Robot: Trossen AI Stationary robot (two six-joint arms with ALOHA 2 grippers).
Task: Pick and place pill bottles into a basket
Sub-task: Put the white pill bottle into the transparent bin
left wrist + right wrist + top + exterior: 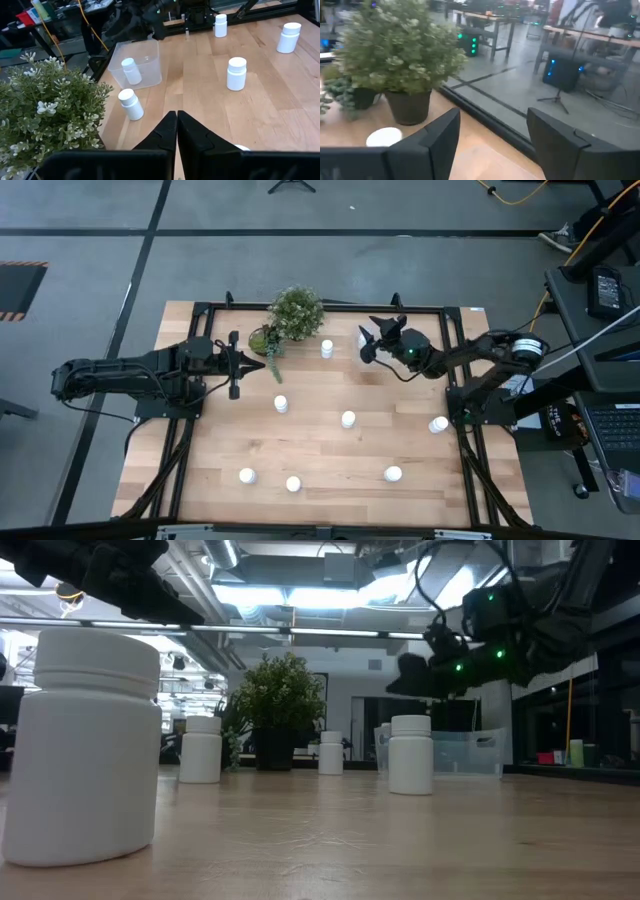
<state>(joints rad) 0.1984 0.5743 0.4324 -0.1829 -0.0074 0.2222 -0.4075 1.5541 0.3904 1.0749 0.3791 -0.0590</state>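
Several white pill bottles stand on the wooden table (330, 450), among them one bottle (327, 348) by the plant and others at mid-table (348, 419) and near the front (293, 484). The transparent basket (145, 59) sits on the table at the far side and holds one bottle (130, 70). It also shows in the low view (455, 752). My right gripper (370, 343) hovers open and empty above the basket. My left gripper (237, 365) is shut and empty, raised near the plant (295, 312).
The potted plant (45, 115) stands at the table's far edge between the two arms, with a smaller green plant (264, 340) beside it. One bottle (131, 104) stands just beside the basket. A black frame (330, 305) runs along the table's far edge.
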